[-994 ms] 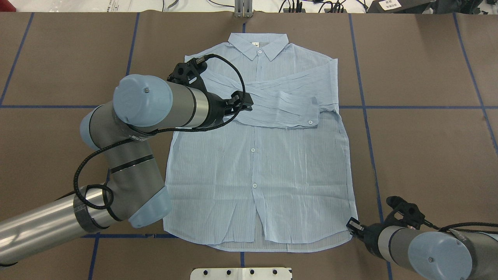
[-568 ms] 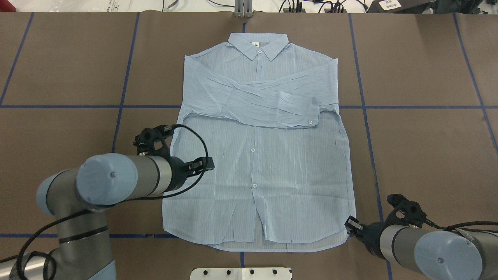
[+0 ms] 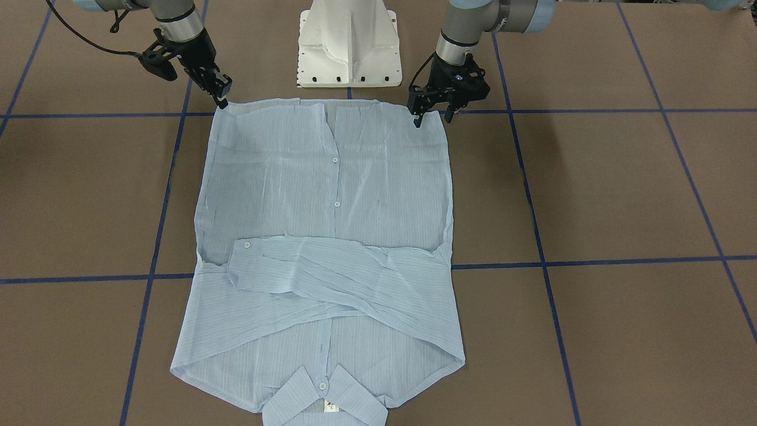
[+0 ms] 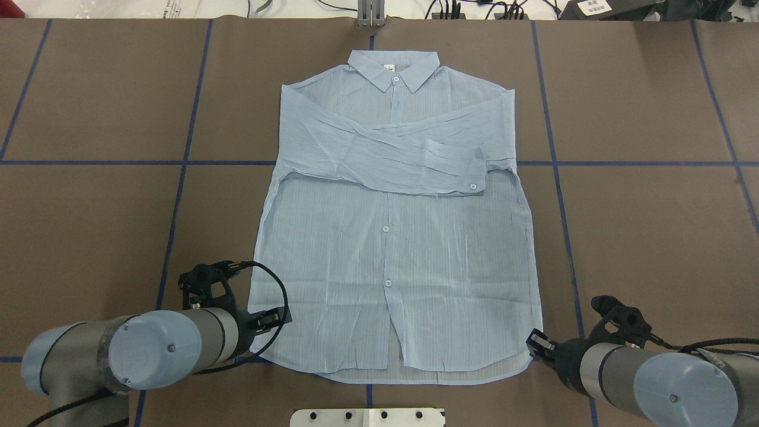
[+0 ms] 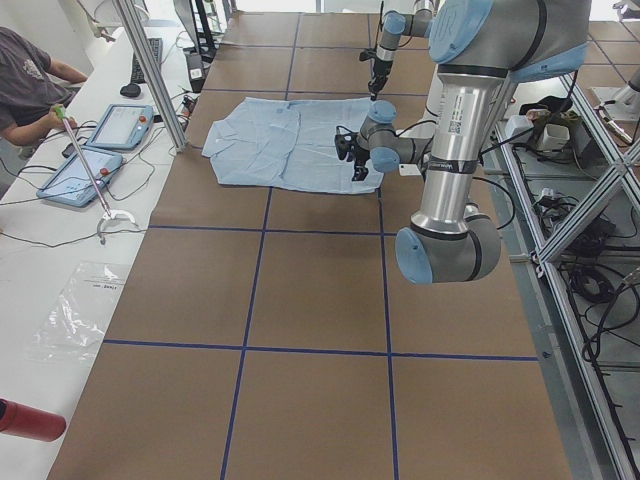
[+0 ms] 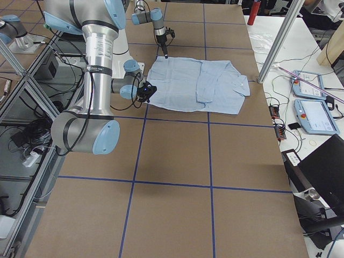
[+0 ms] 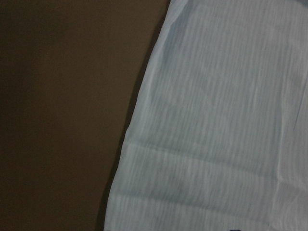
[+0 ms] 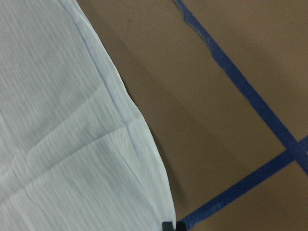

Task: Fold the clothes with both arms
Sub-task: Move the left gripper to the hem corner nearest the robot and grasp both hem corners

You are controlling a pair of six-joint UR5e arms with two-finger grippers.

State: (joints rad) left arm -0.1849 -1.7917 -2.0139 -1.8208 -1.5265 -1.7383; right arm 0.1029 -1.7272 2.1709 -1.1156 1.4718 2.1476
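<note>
On the brown-papered table (image 4: 652, 237) gridded with blue tape (image 4: 652, 162), the shirt (image 4: 391, 255) lies flat with sleeves crossed, the left gripper (image 3: 432, 121) spread-fingered over one hem corner, the right gripper (image 3: 222, 100) at the other, its finger gap unclear, a person (image 5: 25, 85) beside the white bench (image 5: 40, 300).

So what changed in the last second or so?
The left end effector swung back from above the crossed sleeves toward the robot, ending at the near hem of the shirt on its own side, jaws apart and holding nothing. The right end effector stayed at the opposite hem corner, and the shirt lay unchanged.
</note>
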